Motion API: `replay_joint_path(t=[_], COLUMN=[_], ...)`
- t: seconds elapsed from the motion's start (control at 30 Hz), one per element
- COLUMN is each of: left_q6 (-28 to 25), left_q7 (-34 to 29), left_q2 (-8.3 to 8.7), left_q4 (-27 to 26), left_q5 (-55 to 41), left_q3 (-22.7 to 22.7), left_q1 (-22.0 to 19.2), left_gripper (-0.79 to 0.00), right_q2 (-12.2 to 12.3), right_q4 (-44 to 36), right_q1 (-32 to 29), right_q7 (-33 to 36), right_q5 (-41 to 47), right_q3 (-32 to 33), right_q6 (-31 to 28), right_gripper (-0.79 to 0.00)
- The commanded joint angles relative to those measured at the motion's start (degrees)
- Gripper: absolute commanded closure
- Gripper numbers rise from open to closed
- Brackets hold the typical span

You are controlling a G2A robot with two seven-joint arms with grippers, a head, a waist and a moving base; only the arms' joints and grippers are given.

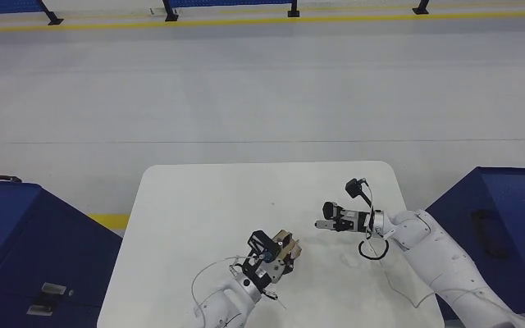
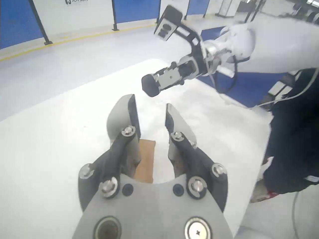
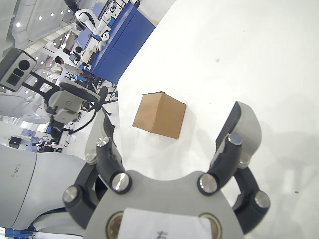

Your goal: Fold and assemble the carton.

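A small brown carton (image 3: 159, 115), folded into a closed box, stands on the white table (image 1: 205, 213) near its middle; from above the carton (image 1: 289, 246) lies just ahead of my left arm. My left gripper (image 2: 149, 103) hangs slightly open over it, nothing between its fingers, and a strip of the carton (image 2: 145, 160) shows under the palm. My right gripper (image 3: 172, 111) is open too, held a short way off to the right of the box and pointing at it. In the top view the left gripper (image 1: 275, 252) is over part of the box and the right gripper (image 1: 321, 221) apart from it.
Blue cabinets (image 1: 49, 246) flank the table on both sides, the other one at the right (image 1: 484, 205). The table's far half is bare white surface. A loose cable (image 1: 373, 246) loops beside the right wrist.
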Motion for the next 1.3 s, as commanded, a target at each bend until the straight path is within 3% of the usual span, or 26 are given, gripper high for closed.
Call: replay_joint_path(t=[0.0,0.33,0.83,1.13,1.27], left_q6=[0.1,6.5,6.6,7.1,6.8], left_q7=[-0.6,-3.7,-7.5,-4.6,-6.4], left_q2=[-0.48,-2.15,-2.78,-3.04,-3.07], left_q4=[2.1,7.3,11.1,9.6,10.2], left_q5=[-1.6,1.2,0.9,1.2,1.5], left_q3=[0.8,3.8,3.7,3.7,3.5], left_q1=[-1.7,-5.7,-6.2,-5.3,-5.4], left_gripper=[0.000,0.000,0.000,0.000,0.000], right_q2=[0.0,0.0,0.0,0.0,0.0], right_q4=[0.0,0.0,0.0,0.0,0.0], right_q1=[0.0,0.0,0.0,0.0,0.0], right_q7=[0.0,0.0,0.0,0.0,0.0], right_q5=[0.0,0.0,0.0,0.0,0.0], right_q3=[0.0,0.0,0.0,0.0,0.0], right_q6=[0.0,0.0,0.0,0.0,0.0], right_gripper=[-0.785,-0.785,-0.785,-0.785,-0.785])
